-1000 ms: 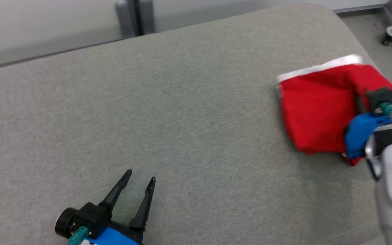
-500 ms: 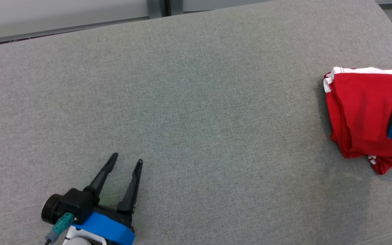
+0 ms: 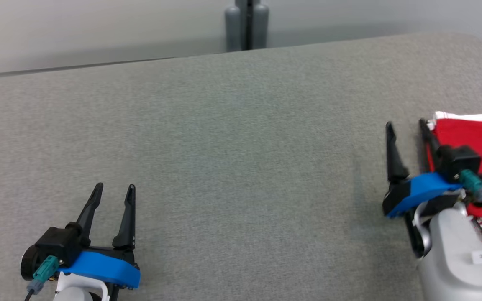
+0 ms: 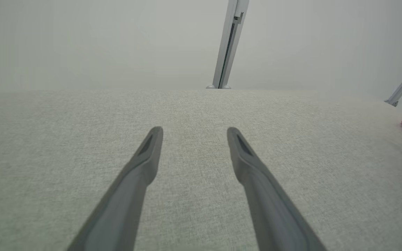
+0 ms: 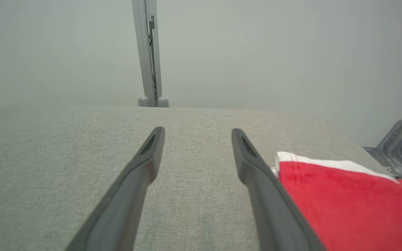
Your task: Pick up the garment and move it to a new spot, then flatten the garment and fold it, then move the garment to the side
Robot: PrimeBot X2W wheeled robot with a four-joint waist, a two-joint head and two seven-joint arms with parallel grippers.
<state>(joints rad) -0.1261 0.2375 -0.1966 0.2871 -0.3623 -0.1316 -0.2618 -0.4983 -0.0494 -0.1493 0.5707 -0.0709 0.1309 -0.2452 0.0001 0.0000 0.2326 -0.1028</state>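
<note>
Right gripper (image 3: 406, 123): fingers spread wide, nothing between them, just beside the garment's left edge.
Garment (image 3: 471, 133): red with white trim, folded compact, lying at the far right of the padded grey surface (image 3: 241, 125); probably its side spot.
Left gripper (image 3: 114, 187): also spread and empty, well apart at near left, leaving the middle free.
Grey post (image 3: 247, 25): behind the far edge.

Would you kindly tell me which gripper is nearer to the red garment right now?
Right. The right gripper is open, right beside the red garment's left edge. The left gripper, also open, is far off to the garment's left across the grey surface.
</note>
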